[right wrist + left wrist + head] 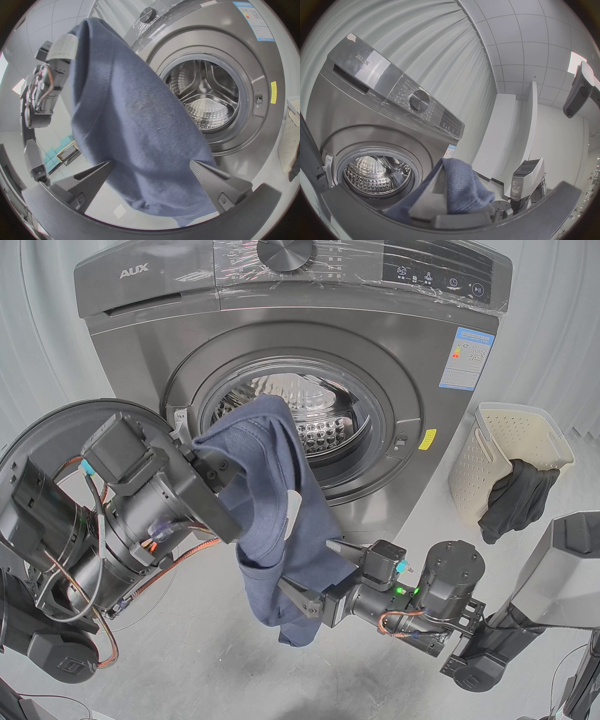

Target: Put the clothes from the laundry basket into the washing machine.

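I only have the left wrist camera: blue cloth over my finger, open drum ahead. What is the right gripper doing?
Observer: The right gripper is open, its fingers either side of the blue shirt's hanging lower part.
Operator: Is the shirt in the drum yet?
Observer: No, it hangs from the left gripper outside the washing machine, trailing below the door opening.
Operator: Anything left in the basket?
Observer: A dark garment drapes over the laundry basket rim, on the floor at the machine's right.
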Controlling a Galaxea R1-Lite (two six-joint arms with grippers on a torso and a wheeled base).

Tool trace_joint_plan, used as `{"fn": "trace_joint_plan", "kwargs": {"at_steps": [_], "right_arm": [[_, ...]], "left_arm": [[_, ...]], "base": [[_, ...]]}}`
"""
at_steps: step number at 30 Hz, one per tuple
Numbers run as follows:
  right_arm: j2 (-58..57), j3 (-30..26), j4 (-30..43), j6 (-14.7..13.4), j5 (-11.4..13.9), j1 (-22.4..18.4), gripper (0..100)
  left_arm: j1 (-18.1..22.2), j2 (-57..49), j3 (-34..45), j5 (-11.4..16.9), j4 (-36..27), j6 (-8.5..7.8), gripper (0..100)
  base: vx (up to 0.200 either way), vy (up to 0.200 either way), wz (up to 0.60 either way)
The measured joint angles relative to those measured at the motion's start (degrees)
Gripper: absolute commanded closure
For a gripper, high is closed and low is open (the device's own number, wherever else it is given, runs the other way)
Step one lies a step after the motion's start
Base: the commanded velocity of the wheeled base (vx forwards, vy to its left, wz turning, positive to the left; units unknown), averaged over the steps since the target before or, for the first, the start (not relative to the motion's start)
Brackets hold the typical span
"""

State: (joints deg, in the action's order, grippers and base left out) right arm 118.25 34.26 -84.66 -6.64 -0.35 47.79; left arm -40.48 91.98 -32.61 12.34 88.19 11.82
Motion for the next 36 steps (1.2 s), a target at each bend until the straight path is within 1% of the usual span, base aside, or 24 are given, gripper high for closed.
{"fn": "trace_joint_plan", "kwargs": {"at_steps": [2,6,14,23,24,31,34,36], "right_arm": [[1.1,2.0,0.3,0.2,-0.8,-0.6,0],[3.1,6.0,2.4,0.5,-1.4,-1.9,0],[7.5,11.1,3.2,0.9,-1.6,-3.3,0],[12.6,19.3,3.6,1.2,-1.6,-4.1,0],[13.2,20.2,3.6,1.2,-1.6,-4.4,100],[14.1,21.1,3.6,0.9,-1.7,-5.4,100],[13.4,20.4,3.3,0.9,-1.7,-6.2,100],[12.1,19.1,3.2,1.0,-1.7,-7.1,100]], "left_arm": [[-0.3,0.0,0.0,0.0,0.1,0.00,100],[-0.7,-0.2,-0.2,0.0,0.2,0.02,100],[-1.0,-0.4,-0.2,0.0,0.2,0.02,100],[-1.0,-0.4,-0.2,0.0,0.2,0.11,100],[-0.9,-0.4,-0.3,0.0,0.2,0.16,100],[-0.3,-0.4,-0.6,-0.4,0.2,0.46,100],[0.0,-0.3,-0.7,-0.6,-0.1,0.49,100],[1.0,-0.2,-0.9,-0.7,-0.2,0.51,100]], "base": [[0.000,0.000,0.00],[0.000,0.000,0.00],[0.000,0.000,0.00],[0.000,0.000,0.00],[0.000,0.000,0.00],[0.000,0.000,0.00],[0.000,0.000,0.00],[0.000,0.000,0.00]]}}
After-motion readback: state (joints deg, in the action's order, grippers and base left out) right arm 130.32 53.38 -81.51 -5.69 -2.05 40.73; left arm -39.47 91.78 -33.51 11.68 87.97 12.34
